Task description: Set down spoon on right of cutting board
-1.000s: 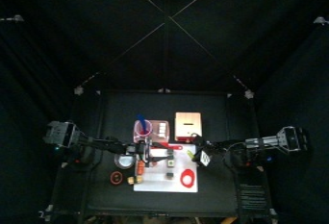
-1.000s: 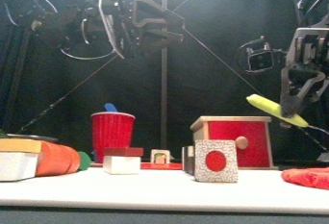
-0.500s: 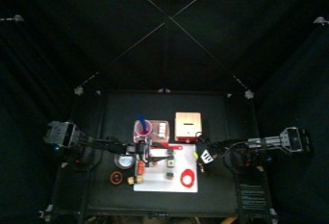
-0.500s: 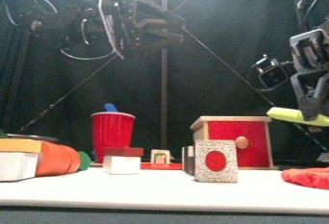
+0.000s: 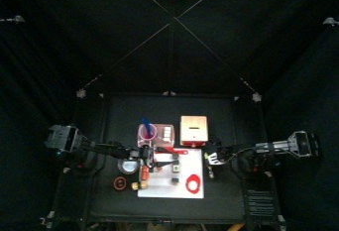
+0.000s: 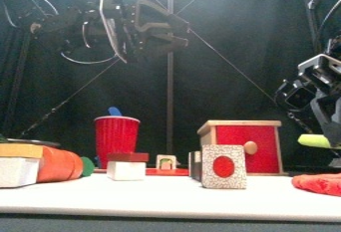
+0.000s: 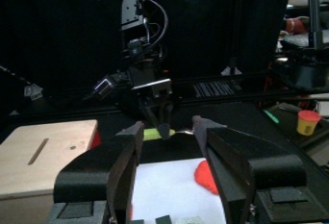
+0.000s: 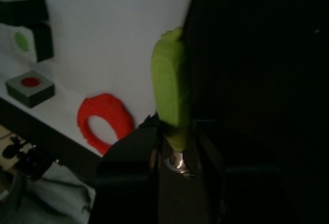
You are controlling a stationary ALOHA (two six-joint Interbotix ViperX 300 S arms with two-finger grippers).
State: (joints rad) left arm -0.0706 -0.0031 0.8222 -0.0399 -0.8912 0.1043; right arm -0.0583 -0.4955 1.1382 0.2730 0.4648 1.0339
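Holding the spoon (image 8: 171, 79) near its middle, the right gripper (image 8: 174, 143) is hanging low at the right side of the table, its jaws pinching the slim yellow-green utensil between them at a narrow, part-closed width. The handle of the spoon is sticking out on one side of the jaws and the metal end on the other, probably so that one end can meet the surface first and the fingers can let go without knocking anything. In the right wrist view the spoon is lying along the line where the white cutting board (image 8: 110, 36) is giving way to the dark table, with the red ring (image 8: 103, 122) resting on the board just beside that edge; from the front the spoon (image 6: 316, 140) is showing clear of the tabletop, so it is not set down yet. Whether it is hovering over the board's margin or already just past it is hard to say from above, since the gripper is small and dark there. The left gripper (image 7: 170, 130) is waiting raised on the left side with its jaws standing wide and empty, looking across the board (image 7: 161, 180) towards the other arm, seemingly parked out of the way so the right arm can work alone.
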